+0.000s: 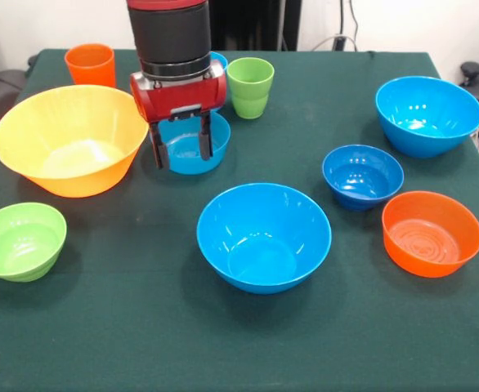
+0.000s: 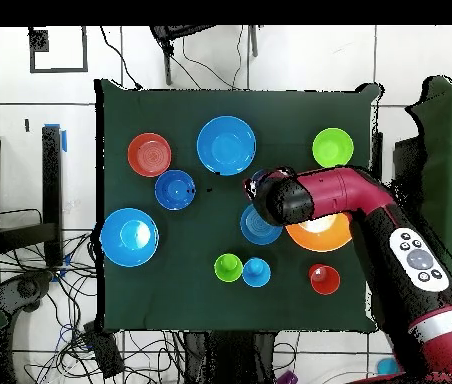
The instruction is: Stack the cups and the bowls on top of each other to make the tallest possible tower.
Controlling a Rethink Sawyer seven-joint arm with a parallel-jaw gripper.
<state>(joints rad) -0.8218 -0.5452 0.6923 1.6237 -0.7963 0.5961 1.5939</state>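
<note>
My gripper (image 1: 182, 157) is open and empty. Its two dark fingers (image 1: 158, 155) hang in front of the medium light blue bowl (image 1: 220, 137), at or just above its near rim. All bowls stand apart on the table, and no nested tower shows. The very large yellow-orange bowl (image 1: 69, 139) is left of the gripper. One large blue bowl (image 1: 263, 235) is at the centre front and another (image 1: 428, 114) at the back right. The dark blue bowl (image 1: 362, 175), the orange bowl (image 1: 431, 233) and the lime green bowl (image 1: 20, 241) also stand alone. The orange cup (image 1: 91, 64), the lime green cup (image 1: 250, 86) and the light blue cup (image 1: 218, 60) stand at the back.
The green cloth covers the table (image 1: 141, 343). In the overhead view the arm (image 2: 370, 215) reaches across the yellow-orange bowl (image 2: 320, 238) and hides part of it. The medium light blue bowl (image 2: 258, 228) lies beside the arm's head. Cables lie on the floor around the table.
</note>
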